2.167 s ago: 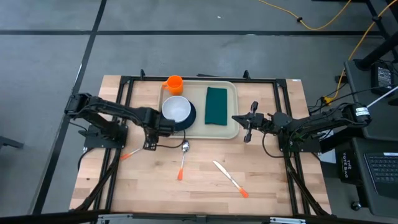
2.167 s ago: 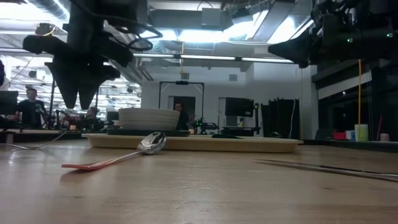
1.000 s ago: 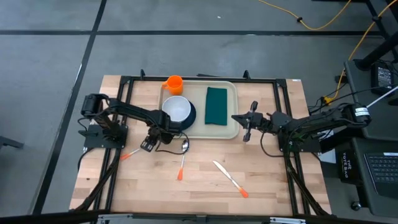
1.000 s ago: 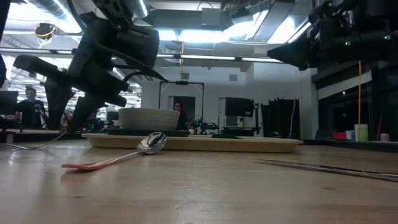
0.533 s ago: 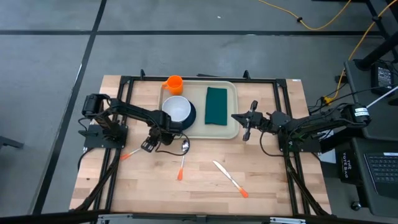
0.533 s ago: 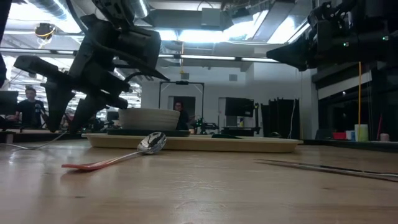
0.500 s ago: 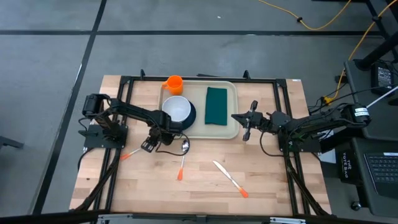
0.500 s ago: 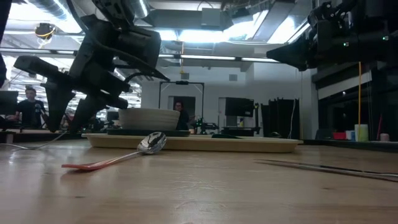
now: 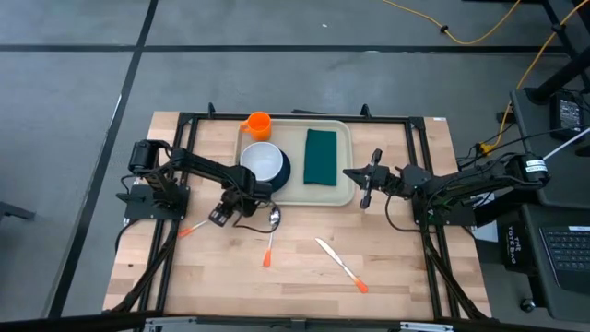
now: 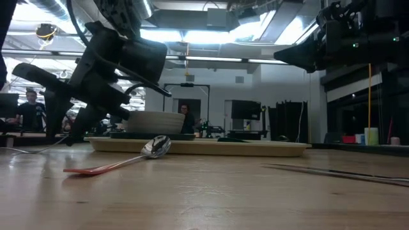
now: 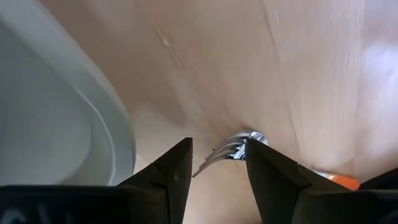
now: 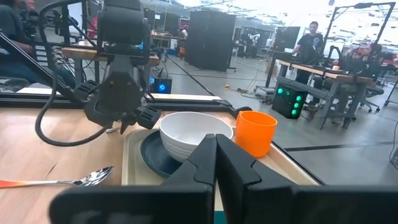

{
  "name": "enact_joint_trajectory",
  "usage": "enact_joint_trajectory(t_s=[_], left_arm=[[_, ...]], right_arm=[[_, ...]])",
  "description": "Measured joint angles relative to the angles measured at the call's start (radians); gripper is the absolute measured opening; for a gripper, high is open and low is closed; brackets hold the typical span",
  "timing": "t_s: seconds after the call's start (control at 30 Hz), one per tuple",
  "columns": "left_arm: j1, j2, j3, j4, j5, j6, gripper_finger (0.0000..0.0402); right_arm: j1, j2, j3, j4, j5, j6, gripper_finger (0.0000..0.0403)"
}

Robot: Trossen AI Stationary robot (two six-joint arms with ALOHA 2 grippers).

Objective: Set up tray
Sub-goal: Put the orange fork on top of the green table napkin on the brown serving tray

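Wooden table, pale planks w/ a black metal frame, seen from above on a grey floor; behind it an open workshop w/ desks and a few people.

Counts: 1 tray, cream, rounded corners, at the table's far centre. On it 1 dark round plate w/ 1 white bowl on top, and 1 dark green napkin lying flat to the right of the bowl. 1 orange cup at the tray's far left corner; can't tell from above if it stands on the rim or just outside. On bare wood in front of the tray: 1 spoon w/ orange handle, bowl end near the tray edge; 1 knife w/ orange handle, lying diagonally, well apart from the spoon; 1 fork w/ orange handle, near the left arm.

2 arms. Left gripper hangs low over the wood just beside the tray's front left corner, fingers apart, nothing between them; fork tines show past them. Right gripper sits above the tray's right edge, fingers pressed together, empty.

Hard to make out: fork mostly hidden under the left arm from above; only tines and a bit of handle show at the wrist. At table height the knife is a thin streak, and the napkin is barely visible.
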Motion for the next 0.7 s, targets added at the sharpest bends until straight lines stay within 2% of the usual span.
enact_joint_trajectory(t_s=[0.17, 0.5, 0.7], left_arm=[[0.000, 0.000, 0.000, 0.000, 0.000, 0.071, 0.0119], [0.000, -0.002, 0.003, -0.010, 0.020, 0.075, 0.0014], [0.000, -0.003, 0.002, -0.009, 0.067, 0.028, 0.0005]], right_arm=[[0.000, 0.000, 0.000, 0.000, 0.000, -0.001, 0.0012], [0.000, 0.000, 0.000, 0.000, 0.000, -0.003, 0.0012], [0.000, 0.000, 0.000, 0.003, 0.000, -0.006, 0.0012]])
